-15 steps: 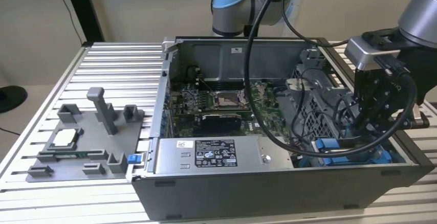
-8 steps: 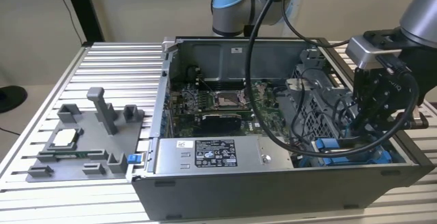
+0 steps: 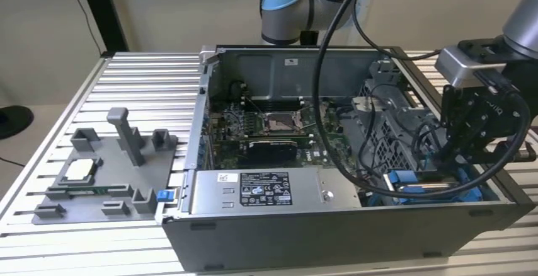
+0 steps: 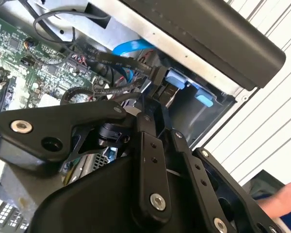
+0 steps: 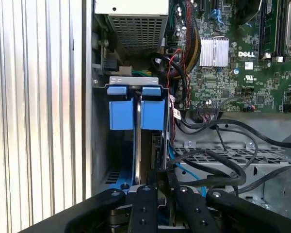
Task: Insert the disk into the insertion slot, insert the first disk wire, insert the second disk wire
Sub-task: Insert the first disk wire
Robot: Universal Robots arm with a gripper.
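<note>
An open grey metal computer case [image 3: 336, 229] lies on a ribbed aluminium desk [image 3: 143, 80], its green motherboard [image 3: 278, 125] facing up. A grey power supply box with a label [image 3: 261, 191] sits along the near wall. On the desk towards the exterior view's left is a grey plastic parts fixture [image 3: 101, 175].

The black end effector [image 5: 162, 177] reaches down into the case corner at the exterior view's right. The silver hard drive in its bright blue plastic frame [image 3: 430, 188] lies there. In the first wrist view the frame's two blue tabs [image 5: 136, 111] stand side by side at the mouth of the bay, so the disk looks already seated in its slot.

In both wrist views the fingers are drawn close together. In the second wrist view they appear to pinch a black wire plug [image 4: 157, 77] on the end of a flat black cable, just beside a blue tab. A blue flat cable [image 4: 131, 47] curves past behind it, and loose black cables crowd the space around the bay.

By this reading a wire insertion is in hand, though whether it is the first or second wire cannot be told, nor whether the plug has met its socket. Seating it would call for the plug to be square to the drive's socket and pushed straight in. The neighbouring cables must also be kept from snagging the fingers.
</note>
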